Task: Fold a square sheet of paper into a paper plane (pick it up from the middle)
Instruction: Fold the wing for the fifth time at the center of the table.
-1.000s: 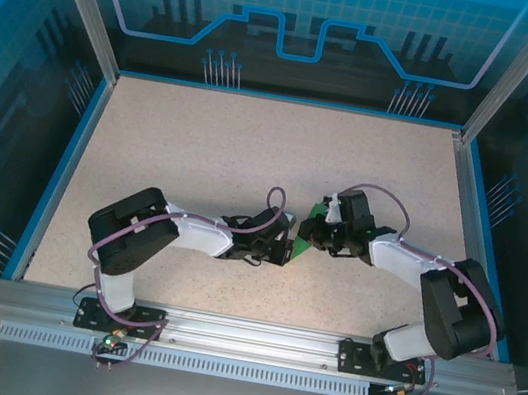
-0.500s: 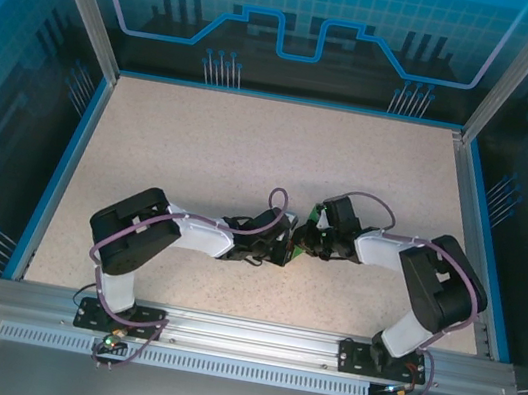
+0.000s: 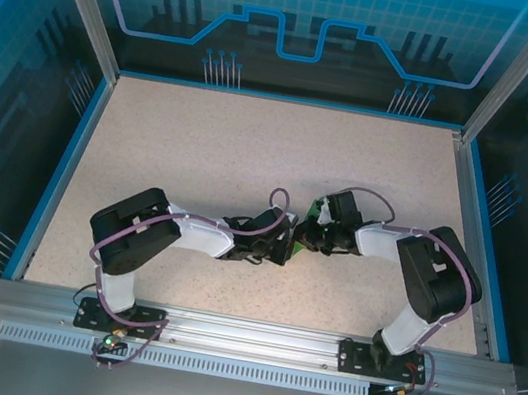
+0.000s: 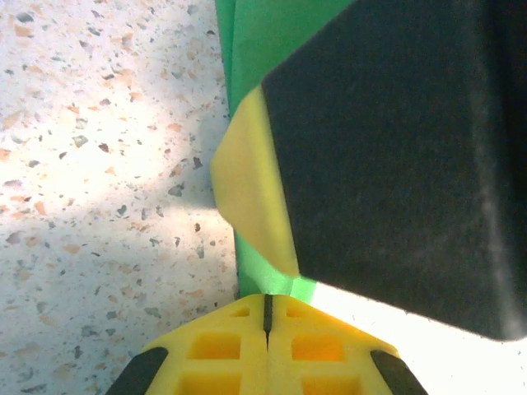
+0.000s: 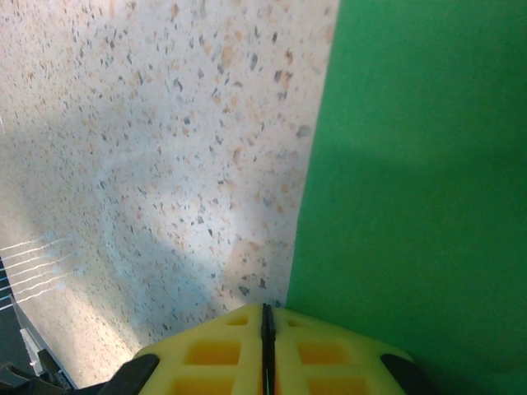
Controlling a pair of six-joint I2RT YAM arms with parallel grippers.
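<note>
The folded paper (image 3: 316, 210) is bright green and lies mid-table, mostly covered by both wrists. My left gripper (image 3: 285, 246) and right gripper (image 3: 303, 237) meet over it, almost touching. In the left wrist view my yellow left gripper (image 4: 267, 306) is shut, its tips at the edge of the green paper (image 4: 265, 49), and the right gripper's black and yellow body (image 4: 387, 156) looms right beside it. In the right wrist view the right gripper (image 5: 267, 313) is slightly open, tips at the left edge of the folded paper (image 5: 420, 164). I see no paper between either pair of pads.
The speckled beige table (image 3: 251, 155) stretches open to the far side and to the left. Blue walls ring it, and an aluminium rail (image 3: 240, 341) with both arm bases runs along the near edge.
The right arm has folded in, its elbow rising and its gripper coming down, covering more of the green paper. Its jaws closed slightly. The left arm stayed put.
</note>
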